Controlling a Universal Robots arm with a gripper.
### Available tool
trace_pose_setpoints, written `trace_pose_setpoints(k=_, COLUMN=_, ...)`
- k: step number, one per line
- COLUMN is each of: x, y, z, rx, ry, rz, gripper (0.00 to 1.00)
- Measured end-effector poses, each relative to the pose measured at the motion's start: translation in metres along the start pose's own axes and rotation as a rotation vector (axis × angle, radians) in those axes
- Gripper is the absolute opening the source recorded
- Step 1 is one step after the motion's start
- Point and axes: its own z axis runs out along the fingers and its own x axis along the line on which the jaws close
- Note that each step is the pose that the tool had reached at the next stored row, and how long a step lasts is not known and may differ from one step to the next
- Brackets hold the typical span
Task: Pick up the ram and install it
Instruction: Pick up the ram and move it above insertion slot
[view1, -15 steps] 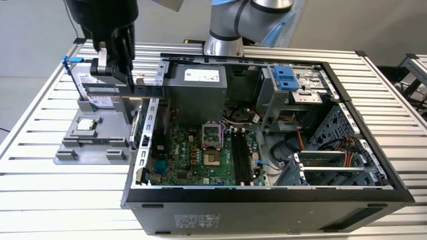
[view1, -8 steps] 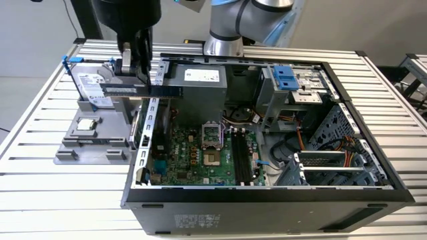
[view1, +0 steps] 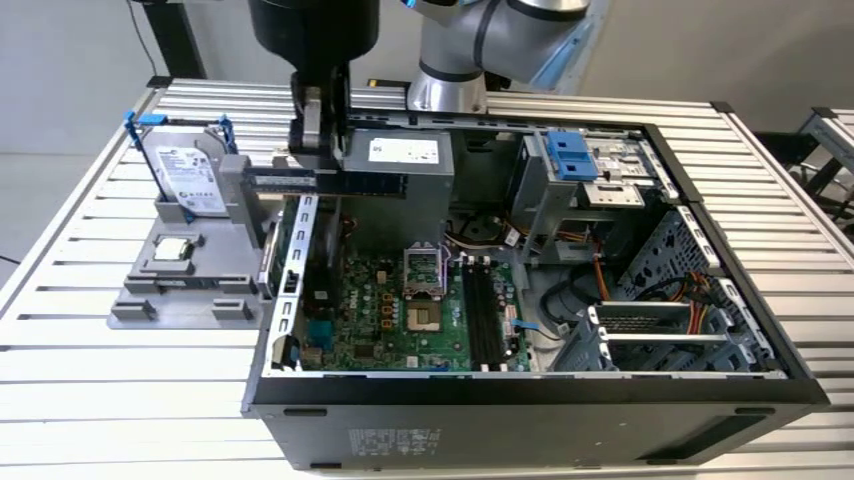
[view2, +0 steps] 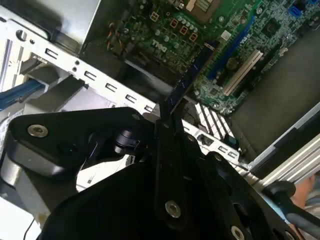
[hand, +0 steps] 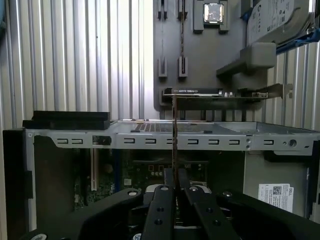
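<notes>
Gripper (view1: 318, 165) first: clamped tight on the middle of the ram (view1: 370, 184), holding it level in the air above the case (view1: 534, 398) wall beside the grey holder (view1: 187, 300). Edge-on in the first wrist view, motherboard (view1: 387, 320) down below, well apart from its black slots (view1: 483, 314). Drive (view1: 187, 172) and processor (view1: 171, 250) parked on the holder, near the table (view1: 80, 380) edge at the exterior view's left.

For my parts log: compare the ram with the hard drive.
The ram is a thin dark stick; the hard drive is a silver box with blue handles. The ram hangs clamped in the end effector; the hard drive stands in the grey holder. Neither is installed.
</notes>
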Motion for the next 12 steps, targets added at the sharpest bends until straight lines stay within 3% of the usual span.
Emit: trace_pose_setpoints(k=12, x=-0.0005, y=-0.0405, z=-0.001, rx=-0.0003, ry=0.0001, rz=0.0, gripper=0.0)
